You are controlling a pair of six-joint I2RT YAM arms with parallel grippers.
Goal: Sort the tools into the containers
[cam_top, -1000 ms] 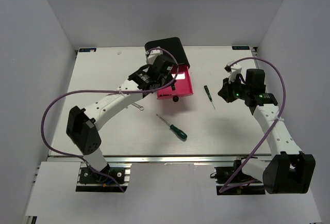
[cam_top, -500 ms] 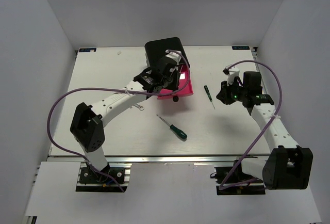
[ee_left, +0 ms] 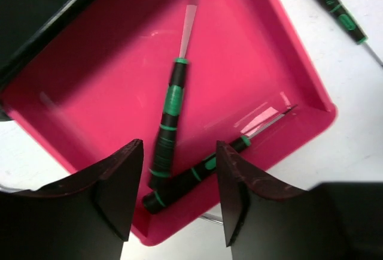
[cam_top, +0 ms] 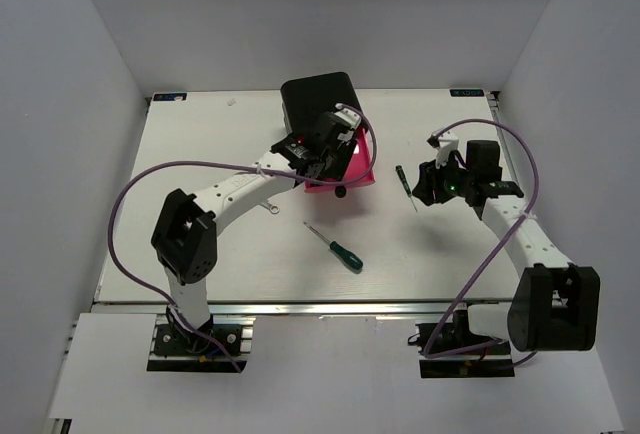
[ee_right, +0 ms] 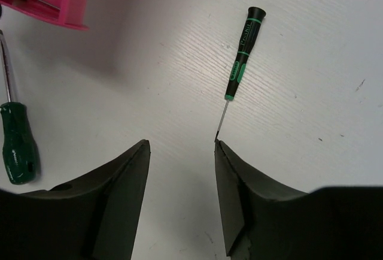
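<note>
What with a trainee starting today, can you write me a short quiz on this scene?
1. True or false: the left gripper is open above the pink drawer.
2. How many screwdrivers lie in that drawer? A one, B two, C four.
3. Fill in: the right gripper hovers open over a thin ____ lying on the table.
Key: 1 true; 2 B; 3 screwdriver.

White tabletop (cam_top: 200, 124), fine grain lines, few dark specks. Plain pale grey walls (cam_top: 300, 14) on three sides. Metal rail (cam_top: 330, 309) along near edge. Even, soft light.
</note>
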